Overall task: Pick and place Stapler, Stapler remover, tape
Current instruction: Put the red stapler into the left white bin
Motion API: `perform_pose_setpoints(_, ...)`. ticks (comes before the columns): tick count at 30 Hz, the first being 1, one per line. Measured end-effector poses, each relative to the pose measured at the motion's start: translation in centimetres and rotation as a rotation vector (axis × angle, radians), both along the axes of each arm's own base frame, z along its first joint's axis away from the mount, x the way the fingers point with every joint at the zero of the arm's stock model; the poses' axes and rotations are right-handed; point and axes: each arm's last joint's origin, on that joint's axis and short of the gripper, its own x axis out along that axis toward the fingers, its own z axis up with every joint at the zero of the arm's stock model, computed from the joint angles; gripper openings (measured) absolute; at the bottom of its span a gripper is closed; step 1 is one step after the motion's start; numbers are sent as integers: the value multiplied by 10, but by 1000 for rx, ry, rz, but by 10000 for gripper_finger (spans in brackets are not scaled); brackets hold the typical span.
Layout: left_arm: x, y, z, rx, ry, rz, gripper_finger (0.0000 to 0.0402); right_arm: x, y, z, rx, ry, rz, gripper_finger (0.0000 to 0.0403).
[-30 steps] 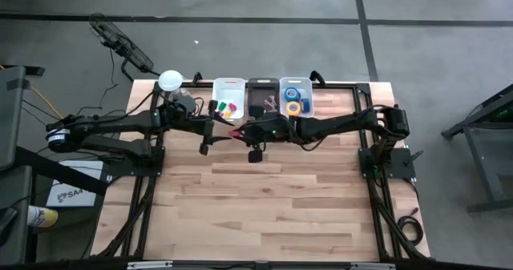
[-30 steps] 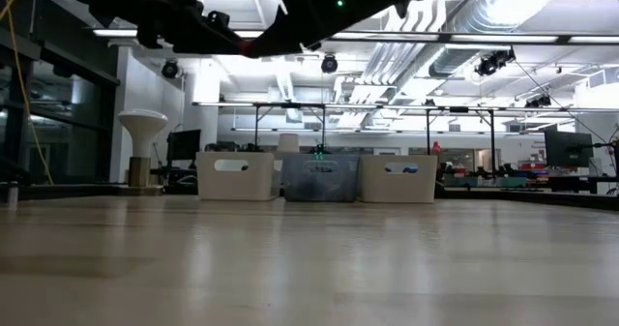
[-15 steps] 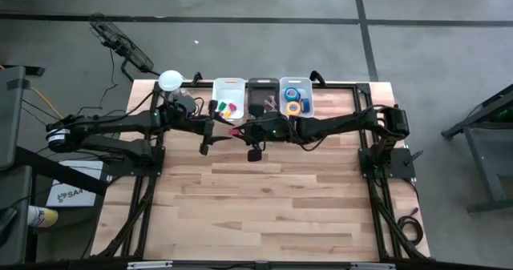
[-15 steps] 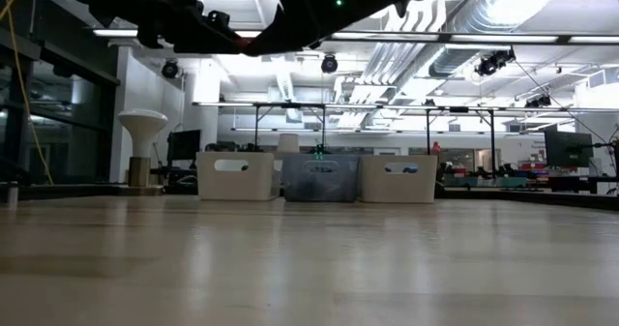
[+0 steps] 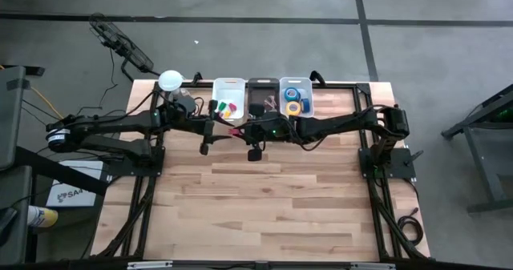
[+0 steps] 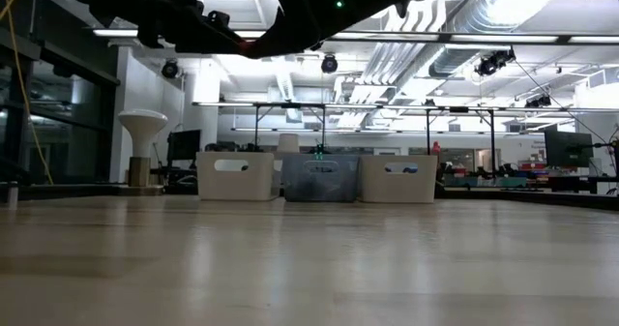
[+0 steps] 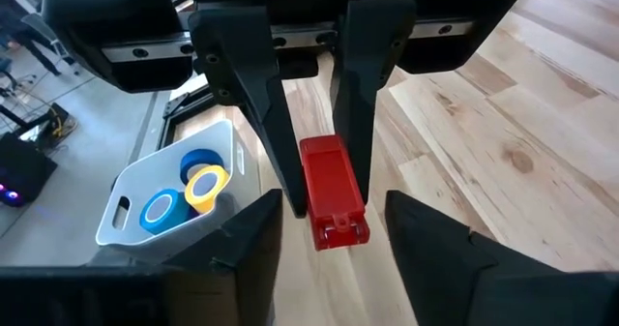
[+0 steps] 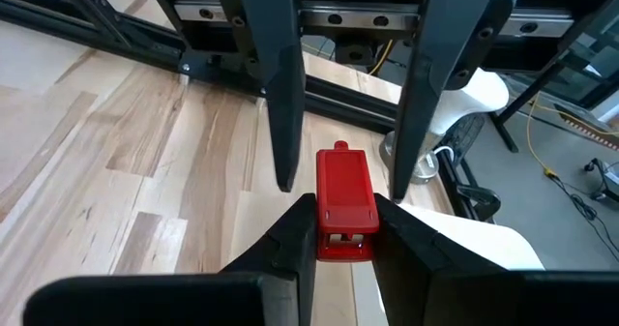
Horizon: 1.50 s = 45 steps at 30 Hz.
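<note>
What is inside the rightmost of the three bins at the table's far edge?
The bin holds two blue rolls and a yellow roll of tape, close together. The bin's floor under them is covered, so anything beneath cannot be seen.

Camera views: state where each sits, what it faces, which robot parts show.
High view: overhead, straight down on the table; both arms show whole.
Low view: tabletop height, facing the room; arms are dark shapes overhead.
Left wrist view: on left arm, facing the red stapler; left fingers open around it.
Right wrist view: on right arm; right fingers clamp the stapler.
Shared: both wrist views show the stapler and the other arm's fingers.
</note>
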Motion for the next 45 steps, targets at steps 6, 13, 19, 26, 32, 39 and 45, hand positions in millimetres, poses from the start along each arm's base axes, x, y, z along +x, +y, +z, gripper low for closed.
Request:
perform_pose_setpoints(6,0,0,0,-12,3,22,122,0,0,0,-1,2,-2,73)
perform_pose_setpoints(13,0,1,0,-21,6,36,73,0,0,0,-1,2,-8,74)
perform_pose_setpoints(19,0,1,0,-27,6,38,73,0,0,0,-2,2,-11,74)
perform_pose_setpoints(26,0,1,0,-23,5,35,74,0,0,-1,-16,3,-47,94)
perform_pose_setpoints(32,0,1,-1,-25,15,38,74,0,1,-1,-2,0,-63,130)
perform_pose_setpoints(39,-2,3,-4,12,51,128,74,-6,-2,-5,-17,76,-197,165)
perform_pose_setpoints(45,-4,10,-6,91,98,348,74,-20,-4,-5,25,171,-305,172)
